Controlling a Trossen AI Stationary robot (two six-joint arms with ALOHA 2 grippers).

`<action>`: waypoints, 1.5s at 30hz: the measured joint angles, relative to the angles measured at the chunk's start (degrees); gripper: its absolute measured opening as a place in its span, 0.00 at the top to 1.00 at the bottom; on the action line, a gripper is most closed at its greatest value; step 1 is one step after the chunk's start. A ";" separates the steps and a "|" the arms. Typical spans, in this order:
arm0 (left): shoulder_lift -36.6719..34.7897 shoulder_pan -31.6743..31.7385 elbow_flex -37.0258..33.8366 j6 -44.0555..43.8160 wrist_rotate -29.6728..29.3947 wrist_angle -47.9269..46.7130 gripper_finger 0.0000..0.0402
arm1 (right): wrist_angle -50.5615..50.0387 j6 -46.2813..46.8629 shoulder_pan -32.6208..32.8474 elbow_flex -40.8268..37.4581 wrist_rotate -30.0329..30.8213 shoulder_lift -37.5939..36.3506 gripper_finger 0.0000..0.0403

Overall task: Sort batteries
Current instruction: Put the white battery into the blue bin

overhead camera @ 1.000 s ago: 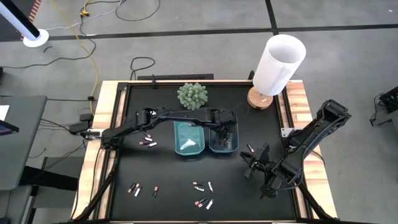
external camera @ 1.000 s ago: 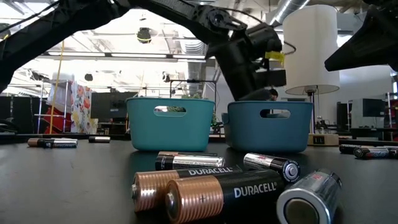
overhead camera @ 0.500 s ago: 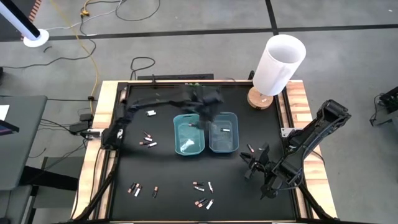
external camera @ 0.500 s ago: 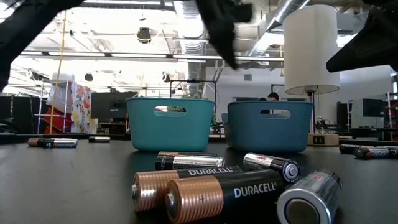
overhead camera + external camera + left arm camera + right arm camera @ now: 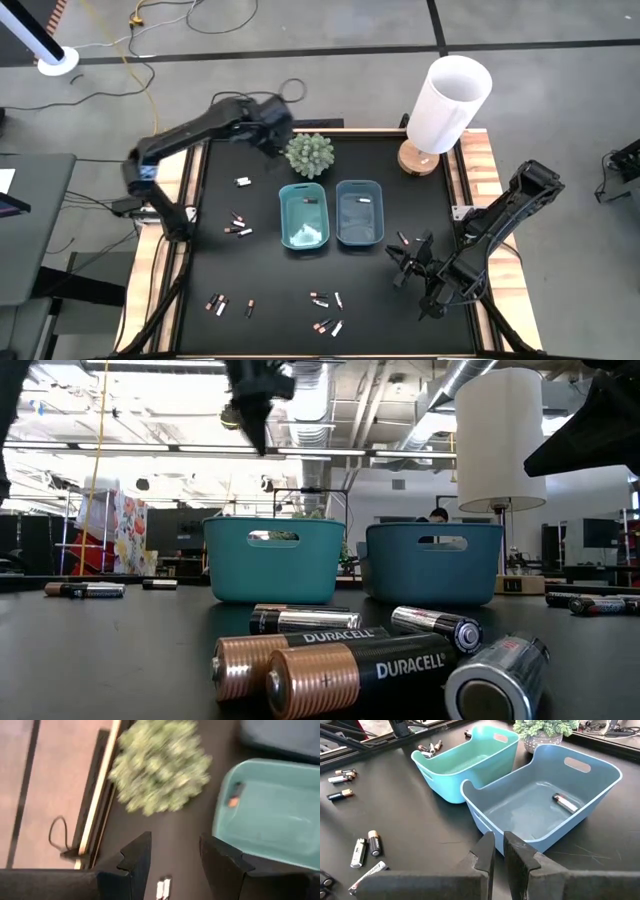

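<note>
Two trays (image 5: 305, 222) side by side mid-table, plant (image 5: 309, 155) behind them, lamp (image 5: 440, 110) at back right, batteries (image 5: 325, 312) scattered in front.

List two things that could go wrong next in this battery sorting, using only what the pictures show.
1. The left gripper, open and empty, hangs beside the small green potted plant; a low sweep back could topple it.
2. Loose dark copper-ended and silvery batteries lie touching in clusters, so one grasp might catch two kinds and mix the teal plastic tray and the blue plastic tray.
</note>
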 joint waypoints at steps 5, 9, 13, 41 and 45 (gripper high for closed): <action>-12.04 6.68 -21.00 0.99 0.69 9.19 0.60 | 0.11 0.02 0.00 0.00 0.00 0.00 0.85; -19.94 11.00 -35.96 2.56 0.86 15.50 0.60 | 0.11 -0.01 0.00 0.00 0.02 0.00 0.85; -25.71 14.75 -47.67 5.37 0.93 22.36 0.60 | 0.11 -0.29 -0.64 0.00 0.02 0.00 0.85; -9.89 27.56 -60.20 14.95 8.23 42.91 0.62 | 0.09 -3.41 -2.44 0.00 0.02 0.00 0.85; -11.40 28.20 -59.78 14.57 7.73 42.56 0.62 | 0.11 -3.41 -2.38 0.00 0.02 0.00 0.85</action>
